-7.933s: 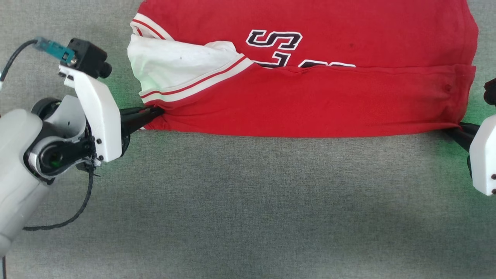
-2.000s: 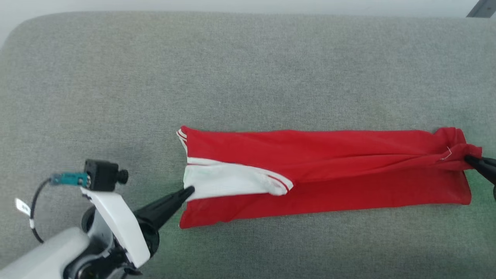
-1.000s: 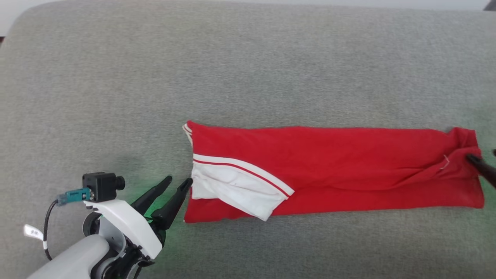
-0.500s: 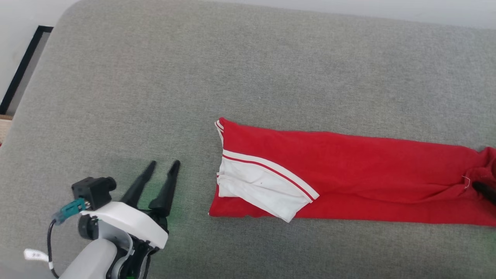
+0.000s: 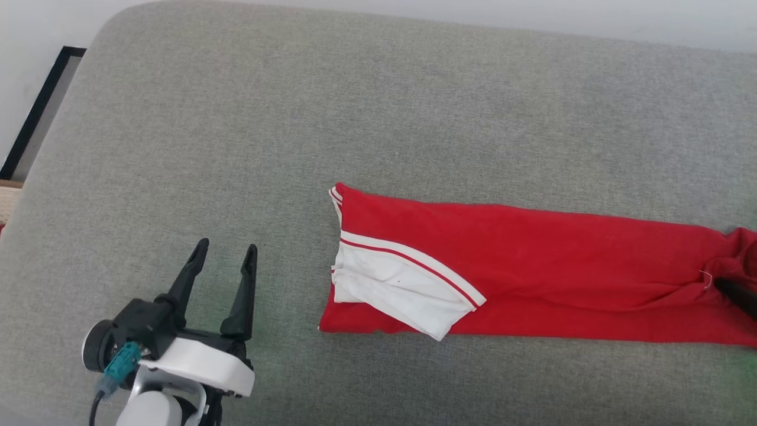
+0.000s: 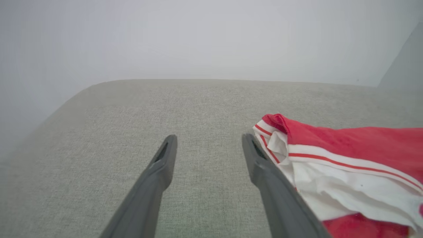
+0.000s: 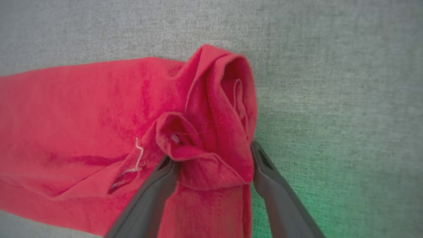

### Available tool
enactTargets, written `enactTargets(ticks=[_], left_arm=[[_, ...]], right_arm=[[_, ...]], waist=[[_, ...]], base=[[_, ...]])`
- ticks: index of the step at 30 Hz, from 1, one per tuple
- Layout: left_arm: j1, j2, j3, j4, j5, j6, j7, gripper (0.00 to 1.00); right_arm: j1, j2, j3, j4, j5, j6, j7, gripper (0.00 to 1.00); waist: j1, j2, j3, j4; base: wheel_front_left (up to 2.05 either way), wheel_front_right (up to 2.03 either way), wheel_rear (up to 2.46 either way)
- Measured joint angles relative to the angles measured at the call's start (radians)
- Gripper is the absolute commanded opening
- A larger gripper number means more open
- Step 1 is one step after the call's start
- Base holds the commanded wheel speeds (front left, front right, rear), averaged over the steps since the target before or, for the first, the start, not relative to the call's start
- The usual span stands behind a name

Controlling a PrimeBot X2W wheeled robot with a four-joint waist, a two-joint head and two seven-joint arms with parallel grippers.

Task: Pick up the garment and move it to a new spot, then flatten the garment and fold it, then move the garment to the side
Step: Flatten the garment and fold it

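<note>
garment lies on grey cushion as long folded strip. white panel with striped trim at its left end, red rest running off to right. left gripper near white end, not touching it — fingers spread apart, nothing between them. right gripper at far red end — fingers wide apart too, bunched-up red cloth sitting loose between them, no real pinch on it.

White wrist shell, teal plug, dark tapered left claw
</note>
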Motion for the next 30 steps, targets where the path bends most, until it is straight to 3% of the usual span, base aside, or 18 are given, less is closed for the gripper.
enactTargets(ticks=[5, 6, 7, 8, 20, 30], left_arm=[[0.030, -0.060, 0.072, -0.021, 0.077, -0.038, 0.000, 1.00], [0.033, -0.069, 0.083, -0.018, 0.084, -0.041, 0.000, 1.00], [0.035, -0.072, 0.089, -0.015, 0.096, -0.047, 0.000, 1.00], [0.036, -0.075, 0.096, -0.014, 0.107, -0.049, 0.000, 1.00], [0.042, -0.095, 0.131, -0.057, 0.151, -0.061, 0.000, 1.00], [0.037, -0.065, 0.101, -0.082, 0.116, -0.062, -0.001, 1.00]], right_arm=[[-0.032, 0.036, -0.006, 0.026, -0.032, 0.000, 0.034, 0.99], [-0.036, 0.041, -0.008, 0.030, -0.034, 0.000, 0.042, 0.44], [-0.040, 0.045, -0.012, 0.034, -0.035, 0.000, 0.049, 0.04], [-0.045, 0.050, -0.018, 0.039, -0.036, 0.000, 0.055, 0.00], [-0.069, 0.075, -0.090, 0.030, -0.051, 0.004, 0.081, 0.00], [-0.071, -0.018, -0.277, 0.036, -0.069, 0.003, 0.080, 0.00]], waist=[[-0.0001, 0.0000, 0.002, -0.009], [0.0000, 0.0000, 0.002, -0.010], [0.0000, 0.0000, 0.003, -0.010], [0.0000, 0.0000, 0.003, -0.011], [0.0000, 0.0000, 0.007, -0.046], [-0.0001, 0.0000, 0.031, -0.129]], base=[[0.00, 0.00, 0.00], [0.00, 0.00, 0.00], [0.00, 0.00, 0.00], [0.00, 0.00, 0.00], [0.00, 0.00, 0.00], [0.00, 0.00, 0.00]])
